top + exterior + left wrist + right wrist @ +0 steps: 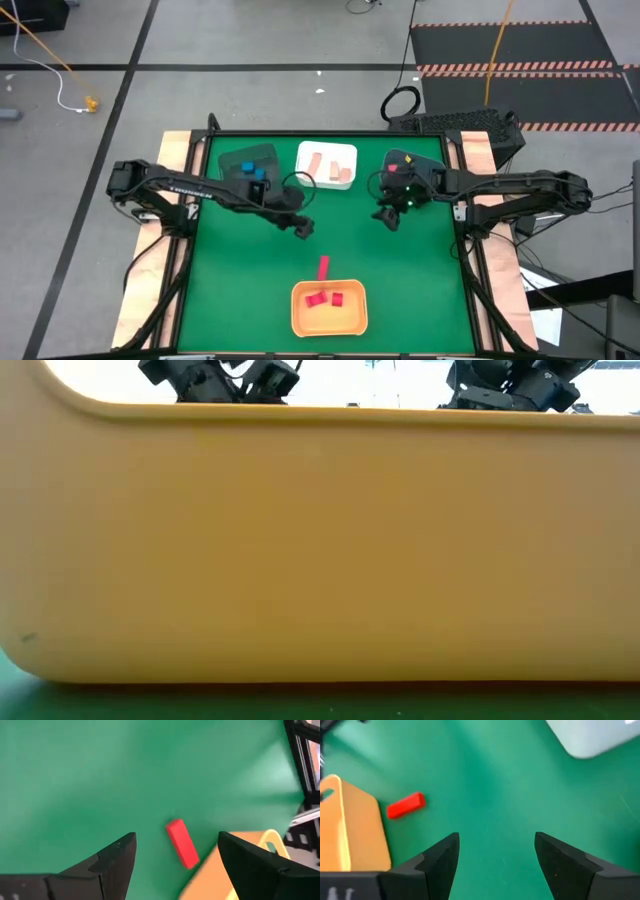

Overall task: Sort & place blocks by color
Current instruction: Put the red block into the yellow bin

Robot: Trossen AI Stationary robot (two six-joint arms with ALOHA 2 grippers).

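Just beyond the far rim of the orange bin (329, 309), a red bar (323, 267) lies flat on the green table (240, 290), close to the bin's edge but outside it. Inside the orange bin sit two more red blocks (326, 298), side by side near its middle. The left gripper (303, 229) hovers over the table farther from the orange bin than the bar, a little to the bar's left; its fingers (116, 862) stand wide apart with nothing between them, and in its wrist view the bar shows in the gap between the two fingers, beside the bin's corner. The right gripper (386, 217) hangs above the cloth on the other side, farther from the orange bin than the left one and well apart from the bar; its fingers (440, 860) are likewise spread and hold nothing, with only bare green between them.

At the table's far edge from the orange bin stand three more containers. A white bin (326, 165) in the middle holds pale tan blocks (330, 166). To its left a dark bin (247, 162) holds blue blocks (251, 170), partly covered by the left arm. To its right, under the right arm's wrist, a small pink block (393, 168) shows on a dark surface.

In the low view the orange bin's wall fills nearly everything, with both arms just visible above its rim.
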